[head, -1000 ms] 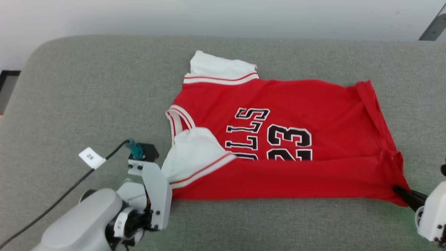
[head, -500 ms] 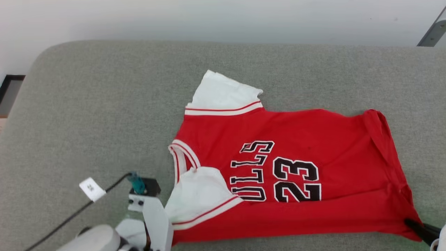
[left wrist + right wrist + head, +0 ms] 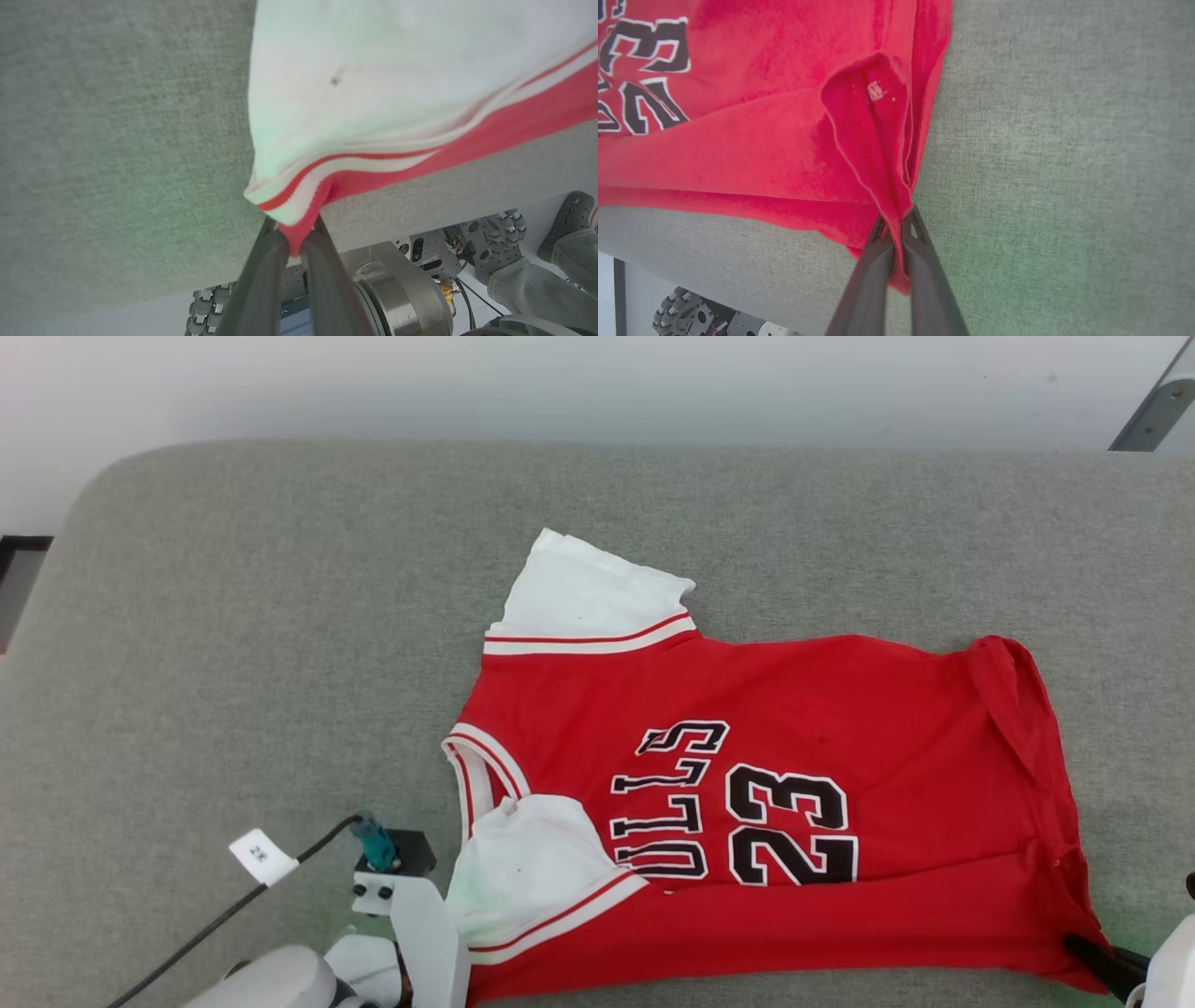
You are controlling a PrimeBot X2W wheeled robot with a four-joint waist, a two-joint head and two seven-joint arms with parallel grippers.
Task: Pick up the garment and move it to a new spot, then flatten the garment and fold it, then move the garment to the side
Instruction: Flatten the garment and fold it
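Red jersey [image 3: 766, 728] lies mostly flat on the grey cloth-covered table [image 3: 233, 644], right of centre and toward the near edge. Black "23" and the letters "ULLS", outlined in white, face up and read sideways. One white sleeve panel with red stripe trim lies at the far left corner. The other is folded over at the near left. A band of red cloth runs along the near edge.

Left claw [image 3: 295, 238]: clenched on the near-left corner, pinching red fabric just beside the striped trim.

Right claw [image 3: 896, 224]: clenched on the near-right hem corner, cloth bunched into a ridge between the fingers.

A black cable [image 3: 224, 919] with a white tag [image 3: 263, 856] runs to the left wrist. A person's leg [image 3: 537, 284] in jeans is below the table edge, beside the robot's base.
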